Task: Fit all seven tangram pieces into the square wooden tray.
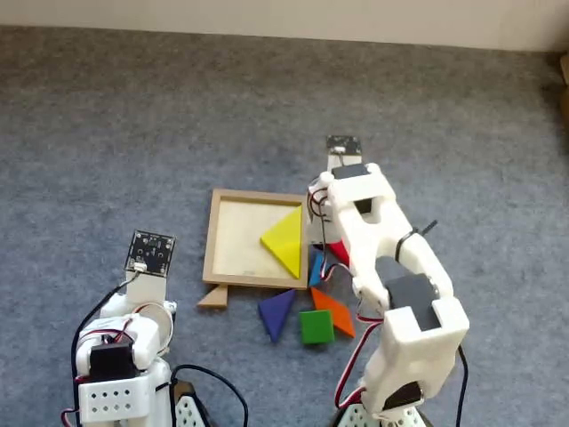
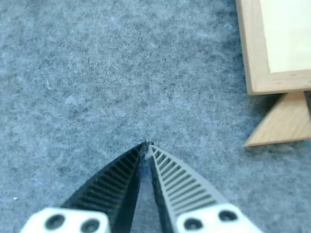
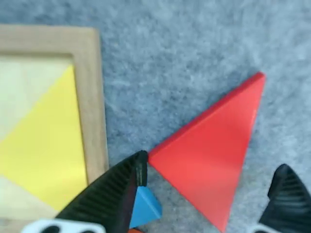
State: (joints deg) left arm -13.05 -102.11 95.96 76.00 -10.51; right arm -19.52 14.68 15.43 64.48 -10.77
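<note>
White right arm point(image 1: 391, 258) bends low beside the tray point(image 1: 210, 240), jaws spread astride a smooth red triangle point(image 3: 209, 145); left arm's point(image 1: 120, 342) jaws closed.

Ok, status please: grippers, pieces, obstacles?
Left gripper shut over grey carpet. Right gripper open, straddling red triangular piece beside square wooden tray. Yellow triangular piece in tray. Blue piece beside finger.

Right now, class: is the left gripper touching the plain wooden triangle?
Apart. The left wrist view shows bare carpet between the left gripper and the wooden triangle.
</note>
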